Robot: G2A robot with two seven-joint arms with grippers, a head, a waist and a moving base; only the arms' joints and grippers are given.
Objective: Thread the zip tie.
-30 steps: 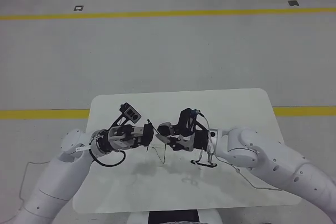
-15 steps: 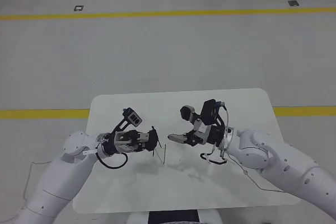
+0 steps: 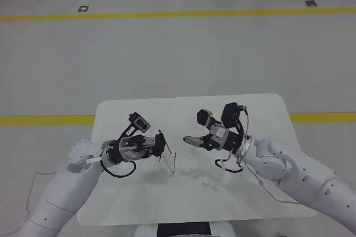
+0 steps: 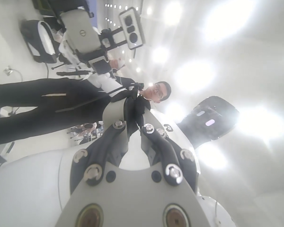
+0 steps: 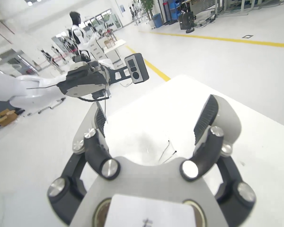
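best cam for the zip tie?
Right wrist view: the zip tie hangs as a clear dark strand from the left gripper. Top view gives a faint line. Left wrist view: too thin to tell between shut jaws.

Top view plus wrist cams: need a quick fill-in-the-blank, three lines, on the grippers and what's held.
1. The left gripper is shut on the ___.
2. The right gripper holds nothing; its jaws stand ___.
3. Both grippers hang over a ___ table.
Missing words: zip tie; open; white.
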